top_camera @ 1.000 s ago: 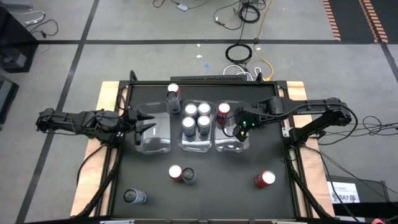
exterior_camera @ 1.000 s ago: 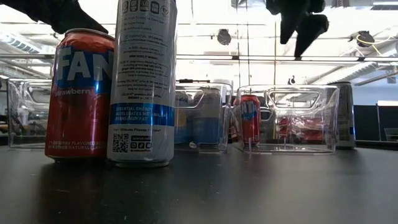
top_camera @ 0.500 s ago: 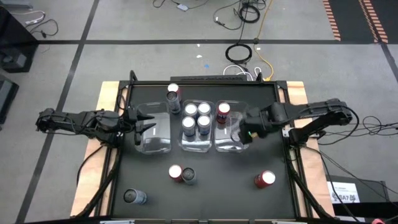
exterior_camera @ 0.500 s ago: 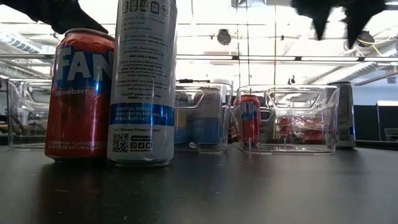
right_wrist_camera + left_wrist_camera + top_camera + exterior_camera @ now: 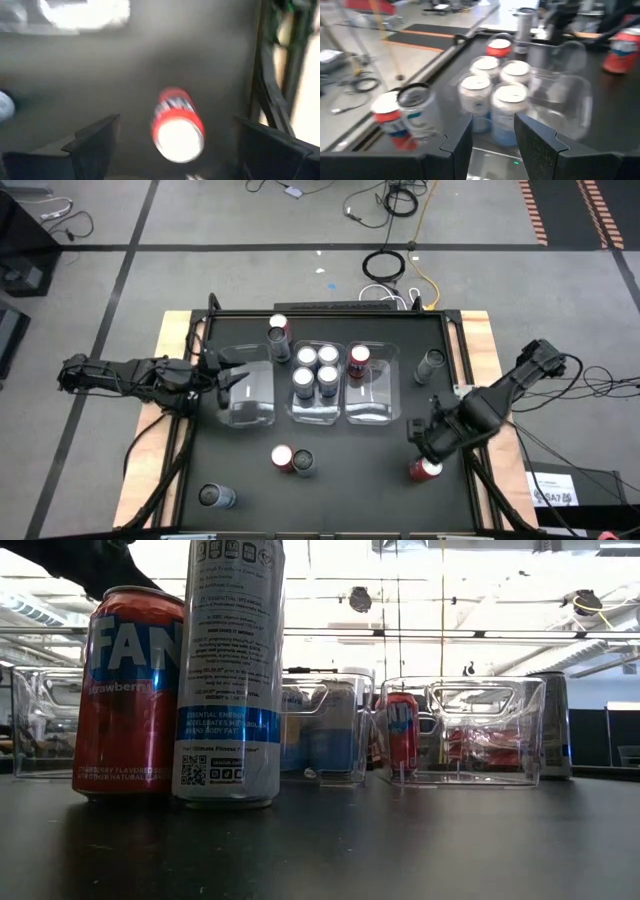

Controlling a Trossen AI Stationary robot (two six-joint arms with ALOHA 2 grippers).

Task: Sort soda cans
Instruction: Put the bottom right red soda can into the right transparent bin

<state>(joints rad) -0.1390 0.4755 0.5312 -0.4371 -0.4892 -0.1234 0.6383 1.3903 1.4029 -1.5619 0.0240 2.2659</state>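
Three clear bins stand side by side mid-table. The middle bin (image 5: 315, 412) holds several blue-silver soda cans (image 5: 316, 370). One red can (image 5: 359, 358) stands in the right bin (image 5: 372, 408). The left bin (image 5: 250, 408) holds none that I can see. My right gripper (image 5: 428, 445) hangs open, pointing down, above a red can (image 5: 177, 127) that stands upright near the table's near right corner. Its fingers stand wide, well above the can, without touching. My left gripper (image 5: 228, 376) waits open at the left bin's left side, with nothing between its fingers (image 5: 457, 145).
Loose cans stand upright on the table. A red one (image 5: 279, 326) and a silvery one (image 5: 280, 348) are at the far end of the gap between the left and middle bins. A dark grey can (image 5: 432, 362) is right of the right bin. A red-and-silver pair (image 5: 292, 460) stands near the middle, another can (image 5: 215, 496) near left.
My right gripper has swung from above the right bin toward the table's right and near edges, and now stands over the red can at the near right. It has rolled about its pointing line on the way and has left the low view. The arm's move uncovers the dark grey can beside the right bin.
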